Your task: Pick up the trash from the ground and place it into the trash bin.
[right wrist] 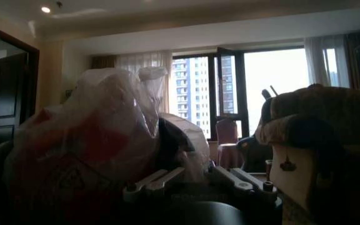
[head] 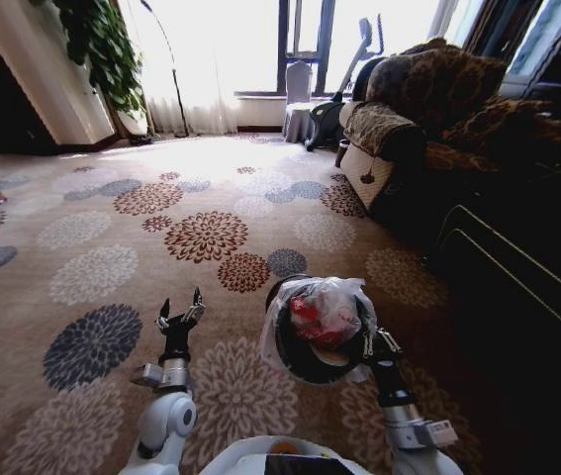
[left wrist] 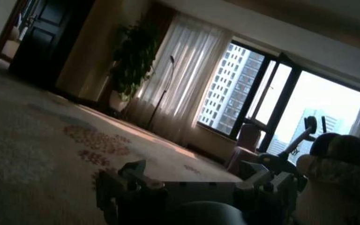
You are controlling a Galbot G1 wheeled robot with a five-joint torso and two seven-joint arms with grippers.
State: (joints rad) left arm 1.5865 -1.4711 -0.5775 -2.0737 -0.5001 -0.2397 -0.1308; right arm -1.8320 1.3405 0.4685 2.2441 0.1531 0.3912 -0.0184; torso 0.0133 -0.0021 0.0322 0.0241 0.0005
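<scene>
Robot's own white torso top [head: 280,457] sits closest, low centre of the head view; both arms reach fwd from it over the patterned carpet [head: 112,247].

Left gripper [head: 180,311] hangs well above the carpet, over a plain patch between flower prints; fingers spread apart, nothing btwn them; in the left wrist view the same two fingertips [left wrist: 133,169] stand wide w/ bare carpet beyond, so it's released and empty.

Right of that, the trash bin [head: 312,364], small, round, black, is lifted off the floor and tipped so its mouth faces the camera; whitish crinkly bag liner [head: 334,297] bunches over its upper rim; red trash [head: 305,313] shows inside the bag near the top of the opening. Right gripper [head: 369,341] is at the bin's right rim, clamped on the rim and liner; right wrist view shows the gripper's fingers [right wrist: 161,180] drawn close together right at the foot of the bag, w/ red showing through the plastic [right wrist: 92,140].

Room around it, left to right: big leafy plant [head: 102,45] by the wall at far left; floor lamp [head: 173,69] in front of white curtains; bright window behind; exercise machine [head: 344,89] near the glass; brown patterned sofa [head: 438,99] along the right side, w/ a dark low piece of furniture [head: 517,267] nearer on the right.

Loose scraps on the carpet: can't make any out among the flower prints from here.
</scene>
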